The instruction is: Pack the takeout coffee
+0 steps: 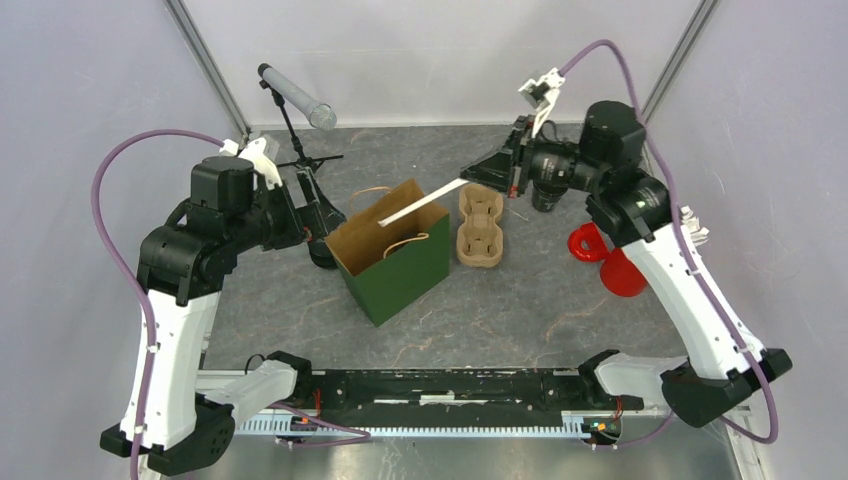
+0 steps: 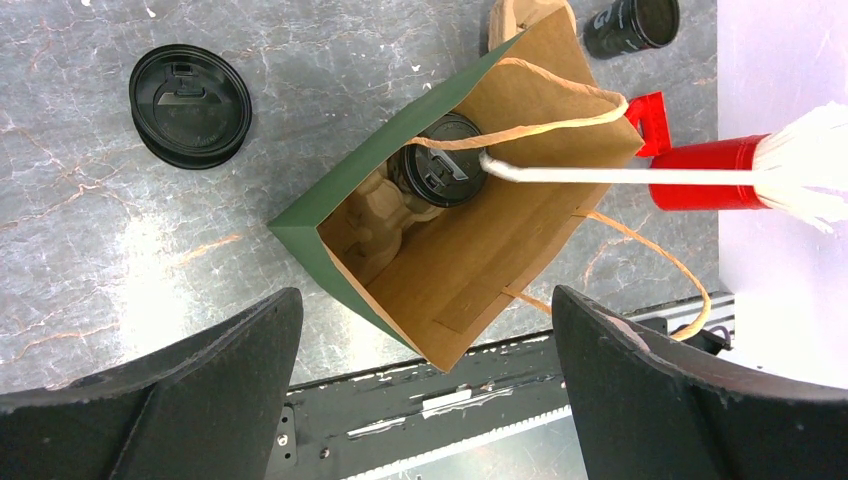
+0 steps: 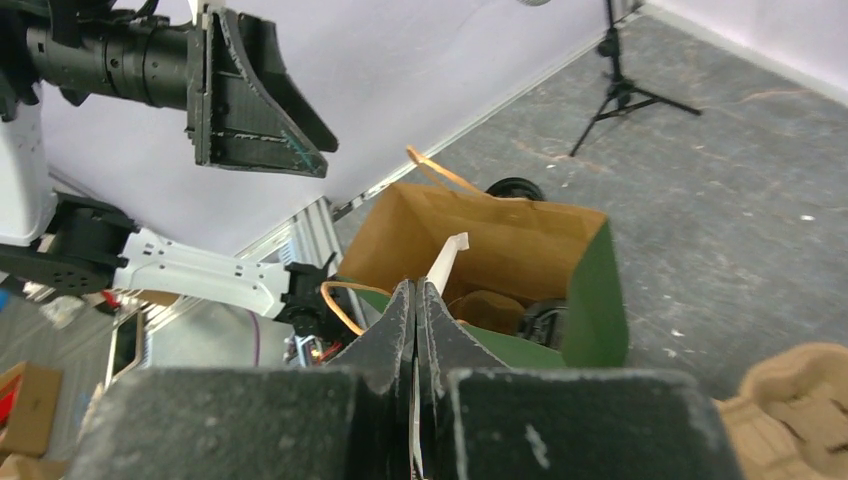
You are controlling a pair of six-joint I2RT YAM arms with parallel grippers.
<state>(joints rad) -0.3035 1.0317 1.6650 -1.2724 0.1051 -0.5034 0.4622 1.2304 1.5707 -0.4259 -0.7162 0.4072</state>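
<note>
The takeout coffee (image 2: 447, 172), a black cup with a black sip lid, stands in a cardboard carrier (image 2: 378, 212) inside the open green paper bag (image 2: 500, 260). My right gripper (image 1: 468, 179) is shut on a thin white straw (image 1: 420, 201). The straw slants down toward the bag (image 1: 400, 275), and its tip hangs in the air at the bag's mouth. In the right wrist view the straw (image 3: 447, 262) runs from my shut right gripper (image 3: 415, 300) toward the bag (image 3: 595, 290). My left gripper (image 2: 425, 400) hangs open above the bag's near left side, holding nothing.
A loose black lid (image 2: 190, 105) lies on the table left of the bag. A lidless black cup (image 2: 632, 22) stands to the right of the bag. An empty cardboard cup tray (image 1: 480, 230) sits right of the bag, with red holders (image 1: 620, 275) further right. A microphone tripod (image 1: 295, 95) stands at the back left.
</note>
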